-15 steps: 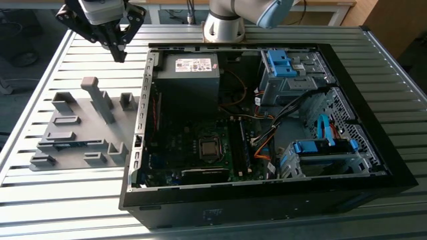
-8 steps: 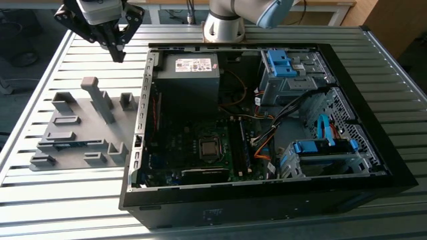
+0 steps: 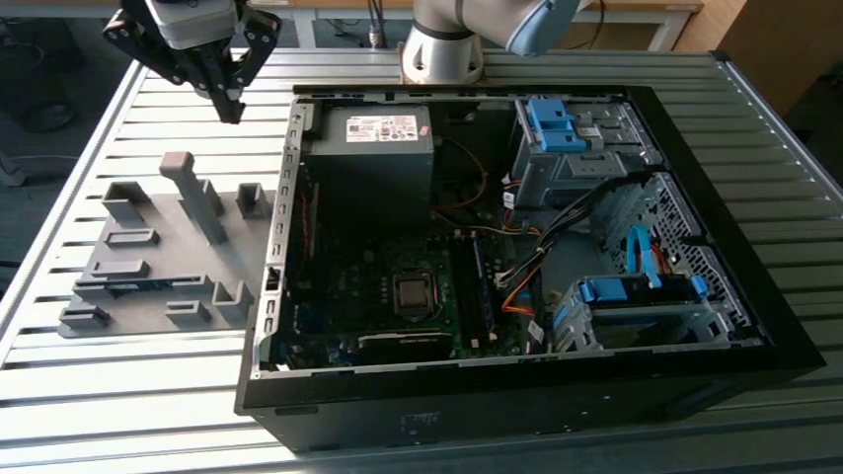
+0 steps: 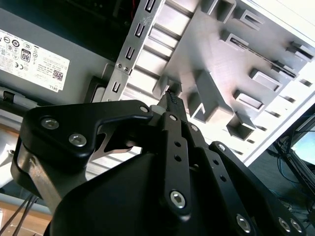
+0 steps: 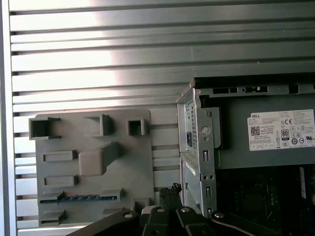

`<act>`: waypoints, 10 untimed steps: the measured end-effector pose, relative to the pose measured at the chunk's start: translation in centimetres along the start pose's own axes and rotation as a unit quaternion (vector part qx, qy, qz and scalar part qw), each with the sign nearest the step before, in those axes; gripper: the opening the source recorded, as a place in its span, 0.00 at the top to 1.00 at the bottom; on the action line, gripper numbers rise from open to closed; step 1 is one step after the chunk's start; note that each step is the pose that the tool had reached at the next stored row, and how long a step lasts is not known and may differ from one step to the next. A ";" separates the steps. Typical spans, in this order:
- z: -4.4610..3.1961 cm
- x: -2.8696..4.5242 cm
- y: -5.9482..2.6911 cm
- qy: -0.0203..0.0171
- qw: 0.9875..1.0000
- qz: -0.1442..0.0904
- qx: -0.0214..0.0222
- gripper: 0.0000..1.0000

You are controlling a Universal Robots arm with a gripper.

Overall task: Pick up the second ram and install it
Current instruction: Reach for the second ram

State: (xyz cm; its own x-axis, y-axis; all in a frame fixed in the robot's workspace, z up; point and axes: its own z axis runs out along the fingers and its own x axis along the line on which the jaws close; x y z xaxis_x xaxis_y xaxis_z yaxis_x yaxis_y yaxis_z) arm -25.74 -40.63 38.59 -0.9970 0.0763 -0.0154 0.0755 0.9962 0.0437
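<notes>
Holder plate [image 3: 172, 265] of grey plastic lies on the slatted table [image 3: 132, 395], at the exterior view's left. The second ram [image 3: 138, 287] stands on edge in a slot along the holder's near side. It shows as a thin blue-green strip, clearer in the first wrist view [image 5: 78, 198]. Its long axis runs along that near side, crosswise to the holder's tall upright post. Nothing touches it.

The tool [image 3: 231, 111] hangs well above the table, over the holder's edge nearest the computer. Its fingers are pressed together to a point and hold nothing, as the second wrist view [image 4: 171, 97] also shows. From the tool, the strip lies down and across the holder, toward its near side and away from the computer.

The open computer case [image 3: 461, 405] stands just beside the holder, on the side toward the exterior view's right.
</notes>
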 end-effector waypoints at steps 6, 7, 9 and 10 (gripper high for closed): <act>0.00 0.22 -0.02 0.000 1.000 0.000 0.000 0.89; 0.00 0.26 -0.02 0.000 1.000 0.000 0.000 0.89; 0.00 0.35 -0.03 0.000 1.000 0.000 0.000 0.89; 0.00 0.38 -0.03 0.000 1.000 0.000 0.000 0.89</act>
State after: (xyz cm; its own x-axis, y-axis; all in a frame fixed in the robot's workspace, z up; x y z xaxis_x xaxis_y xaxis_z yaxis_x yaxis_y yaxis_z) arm -26.12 -40.63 38.59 -0.9970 0.0762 -0.0153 0.0755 0.9962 0.0436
